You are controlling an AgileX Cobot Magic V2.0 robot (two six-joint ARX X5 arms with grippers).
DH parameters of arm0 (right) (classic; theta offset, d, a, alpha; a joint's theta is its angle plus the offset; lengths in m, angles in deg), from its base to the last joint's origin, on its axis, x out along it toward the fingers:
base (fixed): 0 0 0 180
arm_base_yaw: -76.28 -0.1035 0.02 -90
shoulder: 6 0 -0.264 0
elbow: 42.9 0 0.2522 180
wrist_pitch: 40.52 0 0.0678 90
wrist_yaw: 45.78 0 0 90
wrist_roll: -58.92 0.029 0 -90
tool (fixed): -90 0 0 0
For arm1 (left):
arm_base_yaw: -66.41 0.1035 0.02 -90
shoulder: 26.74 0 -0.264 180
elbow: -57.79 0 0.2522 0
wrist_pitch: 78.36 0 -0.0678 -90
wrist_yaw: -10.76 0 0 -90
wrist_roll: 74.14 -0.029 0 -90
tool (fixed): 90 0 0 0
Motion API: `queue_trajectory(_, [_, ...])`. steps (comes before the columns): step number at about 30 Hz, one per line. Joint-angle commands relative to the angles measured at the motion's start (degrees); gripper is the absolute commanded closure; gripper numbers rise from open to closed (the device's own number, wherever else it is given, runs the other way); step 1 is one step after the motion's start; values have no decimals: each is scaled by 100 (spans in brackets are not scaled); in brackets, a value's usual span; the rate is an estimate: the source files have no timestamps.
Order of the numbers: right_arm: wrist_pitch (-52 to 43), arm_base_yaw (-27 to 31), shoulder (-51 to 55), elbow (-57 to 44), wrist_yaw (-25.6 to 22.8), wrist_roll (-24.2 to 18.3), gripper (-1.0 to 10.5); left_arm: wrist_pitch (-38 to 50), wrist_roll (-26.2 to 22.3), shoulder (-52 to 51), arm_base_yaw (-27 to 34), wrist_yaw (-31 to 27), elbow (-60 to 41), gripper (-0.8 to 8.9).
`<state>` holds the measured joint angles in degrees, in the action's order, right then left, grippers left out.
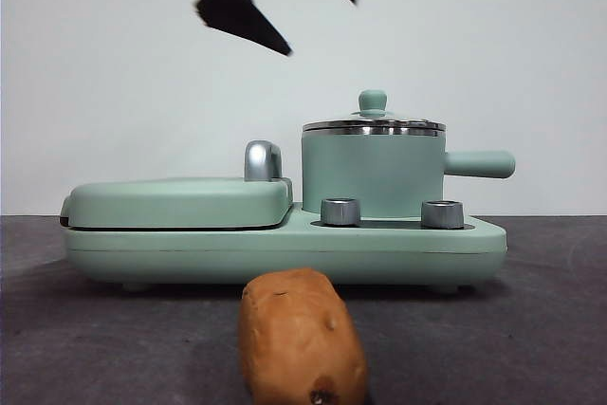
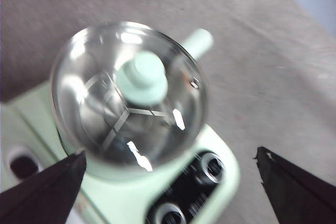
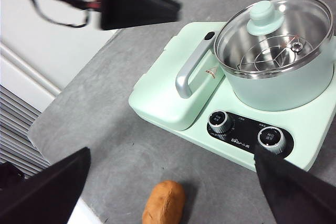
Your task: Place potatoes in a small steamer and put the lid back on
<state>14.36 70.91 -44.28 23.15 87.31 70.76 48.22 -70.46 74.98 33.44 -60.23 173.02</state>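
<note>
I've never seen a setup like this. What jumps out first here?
Probably the mint green steamer with its glass lid still on, standing on the right of a matching cooker. Right up front lies an orange-brown potato on the dark table. Above the lid hovers the left end effector, jaws open.

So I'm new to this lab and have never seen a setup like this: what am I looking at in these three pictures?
A robot with two arms works at a table; each arm ends in a gripper with two black jaws. One picture looks level across the table; the other two come from cameras on the wrists. On the table sits a mint green cooker carrying the steamer, its glass lid on. The potato lies in front on the table, untouched. The left gripper hangs open above the lid, holding nothing; its jaws are the black shapes at the top of the level view. The right gripper, also open and empty, is above the potato.
</note>
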Motion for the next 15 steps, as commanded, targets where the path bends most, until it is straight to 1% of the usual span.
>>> queue_trajectory(1, [-39,-20,-22,63,-4,17,449,35,-326,472,-271,-551,518,287])
queue_trajectory(3, [-39,-20,-22,63,-2,17,449,61,-372,737,-428,-850,778,287])
queue_trajectory(8, [-63,-20,-24,63,-4,17,449,337,-426,1209,-673,-1294,1075,288])
queue_trajectory(15, [-81,-20,-22,63,-4,20,450,931,-299,1587,-667,-1443,1075,300])
